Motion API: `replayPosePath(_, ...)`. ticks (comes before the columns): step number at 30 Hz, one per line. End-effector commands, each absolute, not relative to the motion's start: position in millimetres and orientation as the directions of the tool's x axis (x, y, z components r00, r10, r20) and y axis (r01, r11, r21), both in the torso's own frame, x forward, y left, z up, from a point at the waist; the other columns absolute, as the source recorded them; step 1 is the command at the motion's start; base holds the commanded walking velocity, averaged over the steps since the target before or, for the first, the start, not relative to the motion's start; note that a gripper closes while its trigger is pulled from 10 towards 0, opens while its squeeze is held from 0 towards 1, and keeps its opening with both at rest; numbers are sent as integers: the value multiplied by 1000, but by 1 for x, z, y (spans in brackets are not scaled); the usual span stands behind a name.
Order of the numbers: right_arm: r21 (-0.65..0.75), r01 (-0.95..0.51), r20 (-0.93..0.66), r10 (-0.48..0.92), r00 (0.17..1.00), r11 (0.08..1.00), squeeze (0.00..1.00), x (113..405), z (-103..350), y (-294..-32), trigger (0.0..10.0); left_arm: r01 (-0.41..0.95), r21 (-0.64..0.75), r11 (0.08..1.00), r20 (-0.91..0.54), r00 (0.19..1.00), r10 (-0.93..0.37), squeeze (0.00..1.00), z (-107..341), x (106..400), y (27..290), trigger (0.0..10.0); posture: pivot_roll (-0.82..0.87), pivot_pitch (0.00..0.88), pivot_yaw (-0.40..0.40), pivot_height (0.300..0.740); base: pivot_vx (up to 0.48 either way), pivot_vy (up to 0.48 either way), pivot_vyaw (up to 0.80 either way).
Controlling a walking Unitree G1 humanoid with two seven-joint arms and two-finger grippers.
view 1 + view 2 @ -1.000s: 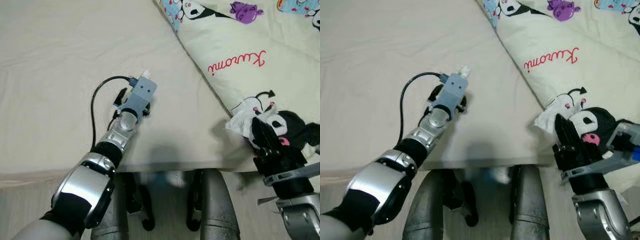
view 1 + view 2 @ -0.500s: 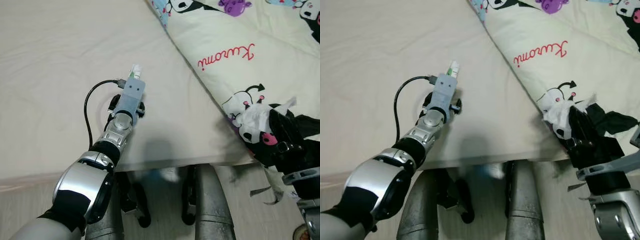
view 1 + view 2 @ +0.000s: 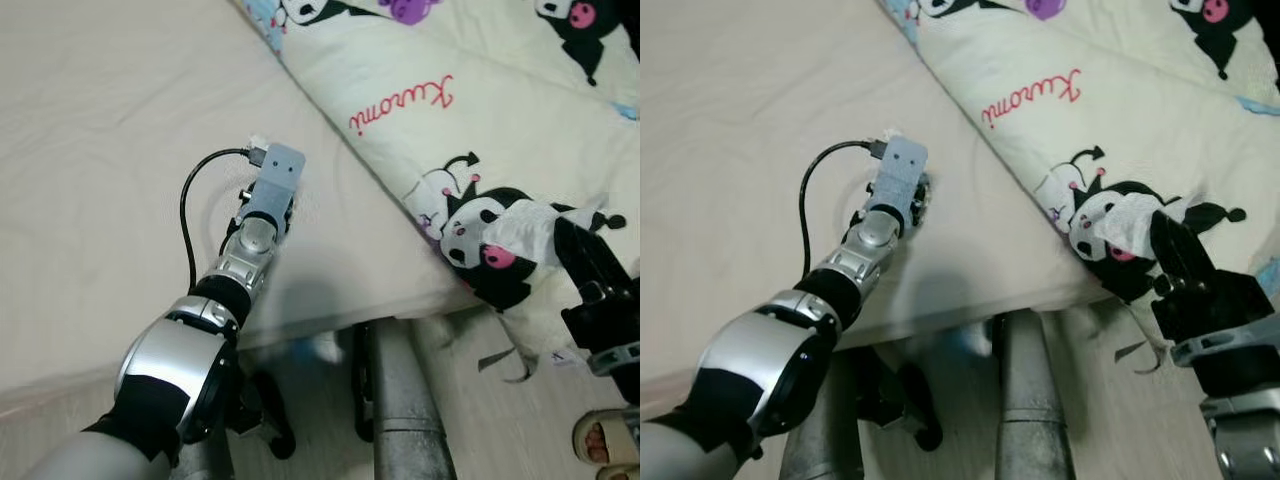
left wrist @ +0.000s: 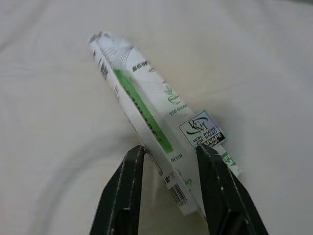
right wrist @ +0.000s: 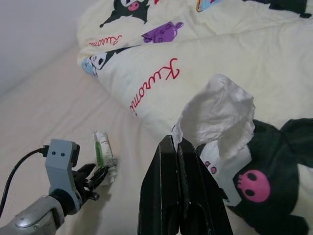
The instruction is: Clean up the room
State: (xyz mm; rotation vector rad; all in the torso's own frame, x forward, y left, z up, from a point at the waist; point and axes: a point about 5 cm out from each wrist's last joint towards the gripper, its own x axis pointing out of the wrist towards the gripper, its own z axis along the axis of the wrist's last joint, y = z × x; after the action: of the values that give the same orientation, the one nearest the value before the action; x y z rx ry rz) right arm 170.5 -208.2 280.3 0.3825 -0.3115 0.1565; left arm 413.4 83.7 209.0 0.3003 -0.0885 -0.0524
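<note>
A white and green packet (image 4: 146, 107) lies against the beige sheet, and my left gripper (image 4: 168, 149) is shut on its near end, one black finger on each side. The right wrist view shows the same packet (image 5: 103, 154) beside the edge of the blanket, in my left gripper (image 5: 100, 172). My right gripper (image 3: 1165, 235) is shut on a crumpled white tissue (image 3: 1130, 215) and holds it above the blanket's black cartoon figure at the bed's corner. In the right wrist view the tissue (image 5: 215, 117) stands up from the closed fingertips (image 5: 175, 142).
A cream cartoon-print blanket (image 3: 480, 100) covers the right part of the bed; the beige sheet (image 3: 100, 150) lies bare to the left. The bed's edge runs below my arms, with wooden floor (image 3: 470, 420) beneath. A person's sandalled foot (image 3: 600, 440) is at the lower right.
The view has swung to the right. My left gripper has lowered the packet onto the sheet. My right gripper has carried the tissue up and rightward over the blanket.
</note>
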Motion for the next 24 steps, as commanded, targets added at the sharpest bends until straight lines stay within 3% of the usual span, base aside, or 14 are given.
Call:
replayPosePath(1, 344, -212, 324, 97, 941, 915, 0, 165, 282, -207, 0, 37, 295, 955, -11, 999, -35, 0, 179, 408, 94, 0, -437, 803, 90, 601, 0, 0, 0)
replayPosePath(11, 346, -212, 330, 93, 939, 914, 0, 168, 285, -209, 0, 9, 270, 963, -85, 996, 14, 0, 152, 400, 110, 0, -414, 799, 103, 601, 0, 0, 0)
replayPosePath(17, 351, -223, 347, 94, 933, 909, 0, 175, 286, -208, 0, -67, 124, 990, -164, 983, 87, 0, 130, 392, 127, 0, -377, 762, 127, 601, 0, 0, 0)
replayPosePath(21, 351, -228, 360, 94, 928, 908, 0, 178, 288, -208, 0, -54, 31, 998, -172, 983, 58, 0, 131, 393, 125, 0, -359, 737, 140, 601, 0, 0, 0)
replayPosePath(24, 350, -234, 373, 95, 923, 907, 0, 182, 289, -208, 0, -13, -131, 991, -176, 984, -10, 0, 133, 394, 118, 0, -339, 715, 151, 601, 0, 0, 0)
